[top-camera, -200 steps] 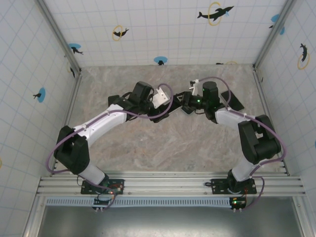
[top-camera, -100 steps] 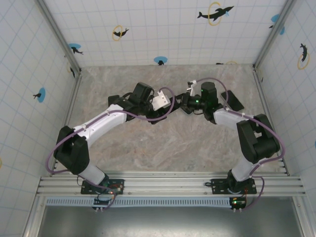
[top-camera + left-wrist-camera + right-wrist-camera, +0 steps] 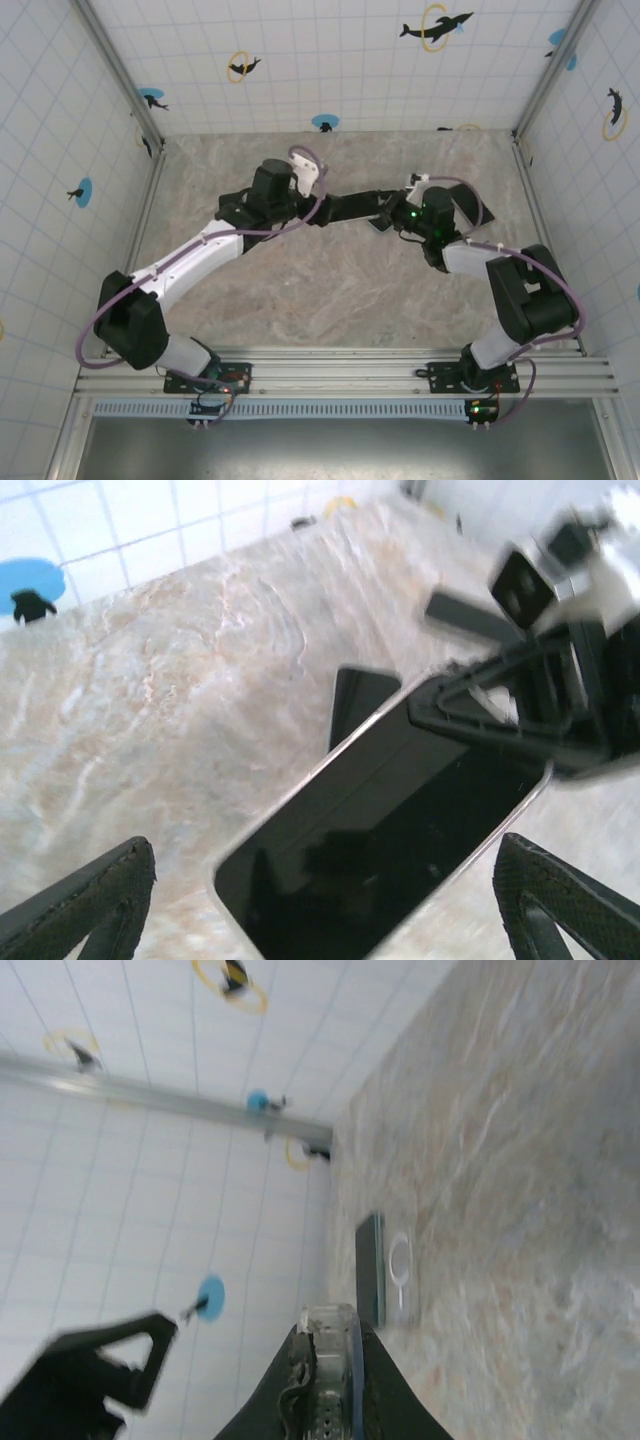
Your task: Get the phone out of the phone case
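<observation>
Dark phone (image 3: 380, 830) over the counter (image 3: 150, 680), one end clamped by the right end effector (image 3: 328, 1322); left end effector (image 3: 325, 880) spread wide, flanking it without touching

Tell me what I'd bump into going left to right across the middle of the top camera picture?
Open left hand → flat black phone with silver edge → right hand, shut on the phone's end → dark rectangular phone case.
</observation>
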